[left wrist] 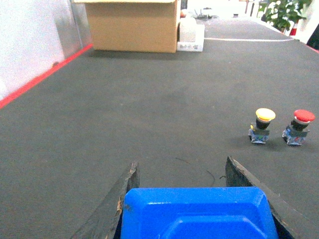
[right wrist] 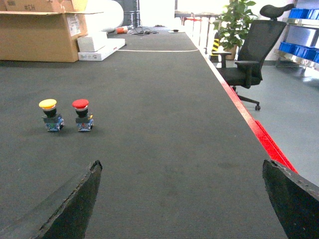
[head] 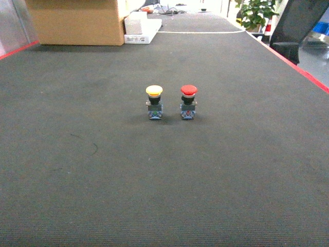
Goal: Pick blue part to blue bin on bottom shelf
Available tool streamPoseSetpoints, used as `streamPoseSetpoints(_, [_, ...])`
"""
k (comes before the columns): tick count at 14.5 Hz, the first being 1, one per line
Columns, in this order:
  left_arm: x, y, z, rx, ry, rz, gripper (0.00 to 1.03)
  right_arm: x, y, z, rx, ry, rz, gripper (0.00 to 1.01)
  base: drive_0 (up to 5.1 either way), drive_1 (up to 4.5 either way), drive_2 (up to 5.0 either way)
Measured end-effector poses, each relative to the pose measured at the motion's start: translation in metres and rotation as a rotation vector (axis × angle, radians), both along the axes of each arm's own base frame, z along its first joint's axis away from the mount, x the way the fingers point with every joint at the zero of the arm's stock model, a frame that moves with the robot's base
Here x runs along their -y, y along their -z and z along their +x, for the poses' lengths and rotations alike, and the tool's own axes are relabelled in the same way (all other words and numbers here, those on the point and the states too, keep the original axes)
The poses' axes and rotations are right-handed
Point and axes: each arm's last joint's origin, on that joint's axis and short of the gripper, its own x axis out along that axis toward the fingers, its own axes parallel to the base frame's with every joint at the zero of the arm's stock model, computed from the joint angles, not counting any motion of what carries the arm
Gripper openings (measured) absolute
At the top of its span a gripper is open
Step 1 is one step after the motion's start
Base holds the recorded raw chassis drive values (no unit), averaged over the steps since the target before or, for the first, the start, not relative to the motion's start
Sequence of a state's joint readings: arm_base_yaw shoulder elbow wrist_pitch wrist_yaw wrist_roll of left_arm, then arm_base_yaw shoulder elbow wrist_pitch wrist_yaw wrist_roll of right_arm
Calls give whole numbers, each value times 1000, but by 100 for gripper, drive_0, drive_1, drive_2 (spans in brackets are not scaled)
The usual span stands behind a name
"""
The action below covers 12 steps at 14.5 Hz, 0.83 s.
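Blue part (left wrist: 198,213) sits clamped btwn my left gripper (left wrist: 182,209) fingers, held ready for carrying to bin; shelf & blue bins in right wrist view. Right gripper (right wrist: 182,199) spread wide, empty. Yellow button (head: 154,102) & red button (head: 188,101) untouched on mat.

Both claws have dark, nearly black fingers with rough, chipped inner edges: left claw (left wrist: 182,199) shows pale worn flecks, right claw (right wrist: 182,199) looks wedge-shaped

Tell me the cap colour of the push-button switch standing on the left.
Yellow: the left mushroom-head push-button switch shows best in the head view.
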State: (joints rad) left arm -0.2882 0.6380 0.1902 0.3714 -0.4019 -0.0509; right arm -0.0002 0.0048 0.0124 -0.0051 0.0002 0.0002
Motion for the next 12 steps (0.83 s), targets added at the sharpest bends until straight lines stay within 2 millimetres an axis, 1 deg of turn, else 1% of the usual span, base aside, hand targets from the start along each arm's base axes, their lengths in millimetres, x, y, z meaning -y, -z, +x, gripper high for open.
streamPoseSetpoints(1, [0, -10, -22, 47, -2, 11, 44, 0, 0, 0, 0, 0, 0, 98, 0, 0, 0])
streamPoseSetpoints(2, [-4, -15, -42, 102, -17, -10, 44, 0, 0, 0, 0, 0, 0, 98, 0, 0, 0])
streamPoseSetpoints(3, [-11, -15, -49, 115, -50, -34, 44, 0, 0, 0, 0, 0, 0, 98, 0, 0, 0])
streamPoseSetpoints(6, [-11, -2, -48, 66, -50, -36, 44, 0, 0, 0, 0, 0, 0, 98, 0, 0, 0])
streamPoseSetpoints(12, [-12, -2, -48, 73, -53, -38, 43, 0, 0, 0, 0, 0, 0, 98, 0, 0, 0])
